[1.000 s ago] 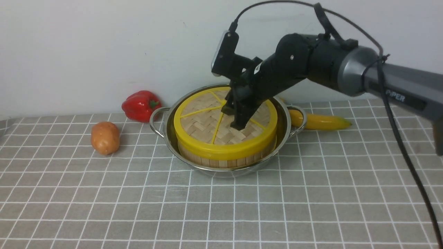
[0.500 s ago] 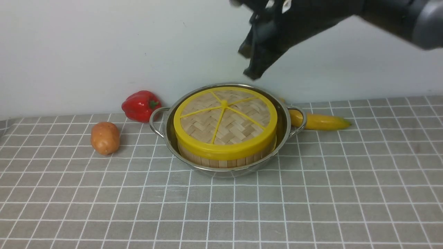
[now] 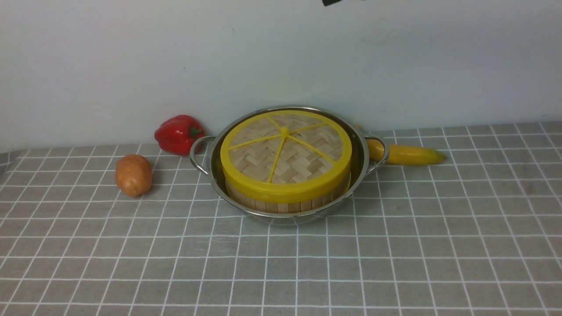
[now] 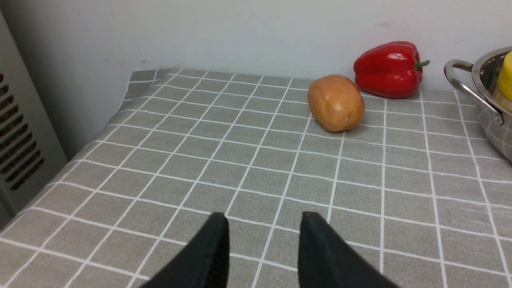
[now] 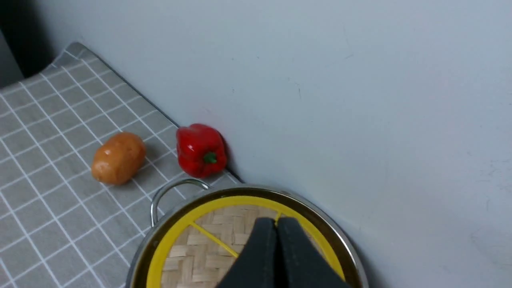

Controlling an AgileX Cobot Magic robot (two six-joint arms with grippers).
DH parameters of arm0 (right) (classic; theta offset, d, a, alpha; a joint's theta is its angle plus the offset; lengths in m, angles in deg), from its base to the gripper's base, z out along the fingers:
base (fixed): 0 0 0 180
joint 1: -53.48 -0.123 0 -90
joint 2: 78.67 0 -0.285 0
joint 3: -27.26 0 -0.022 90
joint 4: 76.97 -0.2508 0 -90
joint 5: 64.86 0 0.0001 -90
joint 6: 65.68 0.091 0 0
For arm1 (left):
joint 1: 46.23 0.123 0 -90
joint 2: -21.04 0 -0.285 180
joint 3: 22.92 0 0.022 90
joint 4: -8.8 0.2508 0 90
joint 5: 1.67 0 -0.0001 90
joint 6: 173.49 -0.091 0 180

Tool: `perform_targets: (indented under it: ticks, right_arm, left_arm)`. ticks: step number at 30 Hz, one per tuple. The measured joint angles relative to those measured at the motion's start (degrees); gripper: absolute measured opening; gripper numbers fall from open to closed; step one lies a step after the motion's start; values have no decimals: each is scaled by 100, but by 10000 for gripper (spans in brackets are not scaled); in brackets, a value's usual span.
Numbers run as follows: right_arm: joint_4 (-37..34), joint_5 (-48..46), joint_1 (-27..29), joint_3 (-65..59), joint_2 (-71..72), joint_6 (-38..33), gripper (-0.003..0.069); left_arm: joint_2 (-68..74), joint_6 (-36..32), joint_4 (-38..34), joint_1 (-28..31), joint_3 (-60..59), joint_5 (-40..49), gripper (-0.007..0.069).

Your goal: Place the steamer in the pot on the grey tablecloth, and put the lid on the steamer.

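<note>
The steel pot (image 3: 364, 153) stands on the grey tablecloth (image 3: 281, 263) near the back wall. The steamer (image 3: 285, 204) sits inside it, its wooden side wall showing below the lid (image 3: 285, 151), which lies flat on top. My right gripper (image 5: 276, 222) is shut and empty, high above the lid (image 5: 200, 248); only a dark tip of it (image 3: 331, 2) shows at the front view's top edge. My left gripper (image 4: 264, 218) is open and empty, low over bare cloth, left of the pot (image 4: 486, 104).
A potato (image 3: 133, 174) and a red pepper (image 3: 178, 134) lie left of the pot. A banana (image 3: 406, 154) lies behind its right handle. The wall is close behind the pot. A grey vented panel (image 4: 20, 132) stands past the cloth's left edge.
My right gripper let go of the lid's centre and rose up and to the side, almost out of the front view. The lid stays on the steamer. The left arm has not moved.
</note>
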Motion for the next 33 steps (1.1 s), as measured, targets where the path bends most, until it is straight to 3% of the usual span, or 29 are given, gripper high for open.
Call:
perform_targets:
  ticks: [5,10,15,21,27,33]
  right_arm:
    - [287,-620,62,-72,31,308,4]
    - [681,-834,314,-1264,702,739,10]
    - [764,53,801,-3572,2285,992,17]
    - [752,1951,1686,-6775,5151,1354,32]
    - [752,3412,2390,-8627,7455,1455,47]
    - [752,3971,3002,-9974,8768,1676,59]
  left_arm:
    - [0,0,0,0,0,0,243]
    - [0,0,0,0,0,0,243]
    - [0,0,0,0,0,0,243]
    - [0,0,0,0,0,0,243]
    - [0,0,0,0,0,0,243]
    - [0,0,0,0,0,0,243]
